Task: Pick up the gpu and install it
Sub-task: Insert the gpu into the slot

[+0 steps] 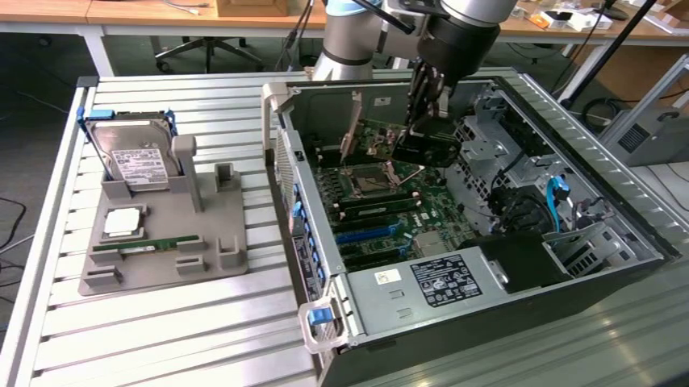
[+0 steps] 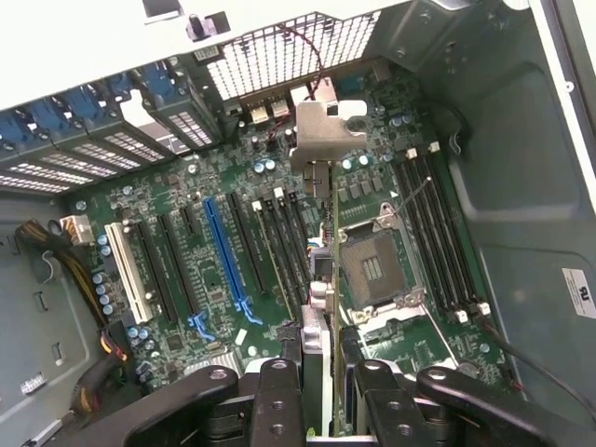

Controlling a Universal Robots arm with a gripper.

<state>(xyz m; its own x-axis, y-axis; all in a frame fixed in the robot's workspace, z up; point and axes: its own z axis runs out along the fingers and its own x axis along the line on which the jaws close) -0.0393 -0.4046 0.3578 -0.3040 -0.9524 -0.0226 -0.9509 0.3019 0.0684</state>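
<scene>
The arm's black two-fingered gripper (image 1: pixel 428 121) hung inside the open dark computer case (image 1: pixel 603 266), its fingers (image 2: pixel 279 396) pinched on the gpu (image 2: pixel 321 242), a thin dark circuit card with a silver metal end bracket. In the wrist view the card ran edge-on between the fingers, its bracket end toward the perforated rear wall of the case (image 2: pixel 279 56). The card was held upright above the green motherboard (image 1: pixel 431 205), over the area between the black expansion slots and the square silver processor socket (image 2: pixel 372 265); whether its lower edge touched the board could not be told.

Around it, a long blue expansion slot (image 2: pixel 223 256) and a white slot (image 2: pixel 126 270) lay to one side of the card, and the black memory slots (image 2: pixel 438 233) lay beyond the socket on the other. A row of blue-tabbed slot covers (image 2: pixel 93 112) lined the rear wall. A grey power supply with a white label (image 1: pixel 441 282) sat at the near end of the case in the exterior view.

On the slatted metal table (image 1: pixel 161 339), well apart toward the exterior view's left, a grey plastic fixture (image 1: pixel 215 250) held a silver hard drive with a white label (image 1: pixel 135 157) upright and a narrow green memory stick (image 1: pixel 145 243) lying flat.
</scene>
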